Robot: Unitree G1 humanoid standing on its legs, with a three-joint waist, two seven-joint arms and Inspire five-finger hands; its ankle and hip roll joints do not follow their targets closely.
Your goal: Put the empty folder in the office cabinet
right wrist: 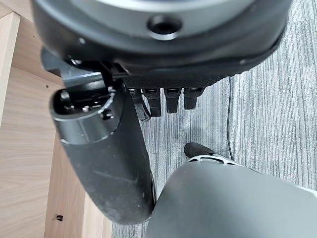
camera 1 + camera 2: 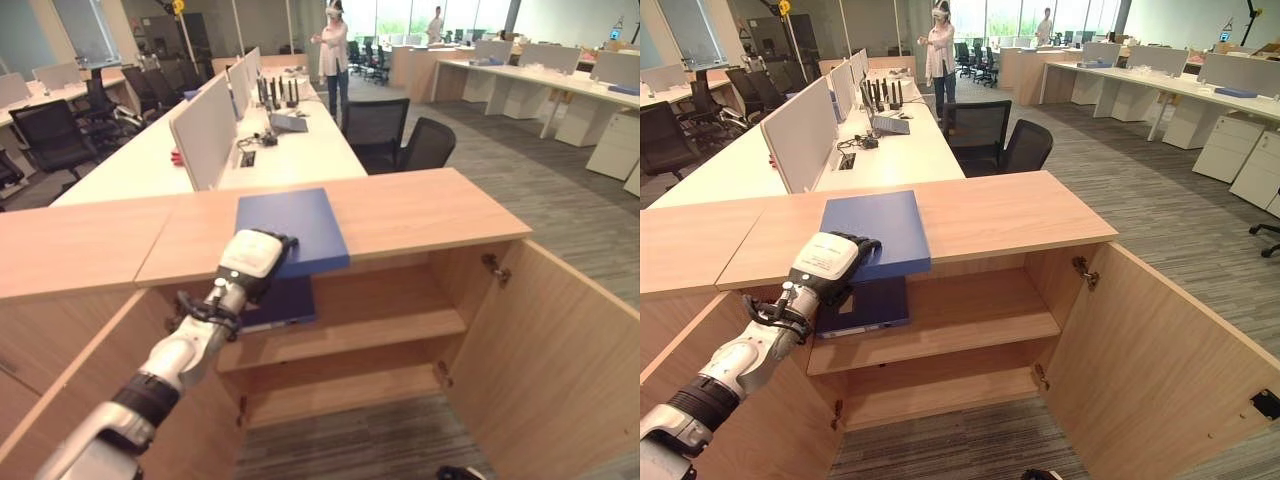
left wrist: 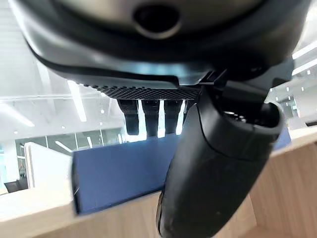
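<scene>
Left hand [image 2: 256,262] sits at the near edge of the blue folder [image 2: 292,228], fingers laid on its top face and thumb underneath, closing on that overhanging edge; the wrist view shows the fingers [image 3: 148,116] above the blue cover and the thumb below. Folder lies flat on the cabinet top [image 2: 420,215], near corner sticking out past the front lip, long axis running away from the hand toward the desks beyond. Just below the hand, inside the open cabinet, a second blue folder [image 2: 283,303] lies on the upper shelf [image 2: 390,330]. Right hand [image 1: 104,158] hangs low over the carpet, well apart from the folder, fingers relaxed, holding nothing. Left hand is clearly nearer. Judgement: next move needs the folder drawn toward the robot off the top, then lowered into the shelf opening directly beneath. Right cabinet door [image 2: 560,350] stands wide open.
</scene>
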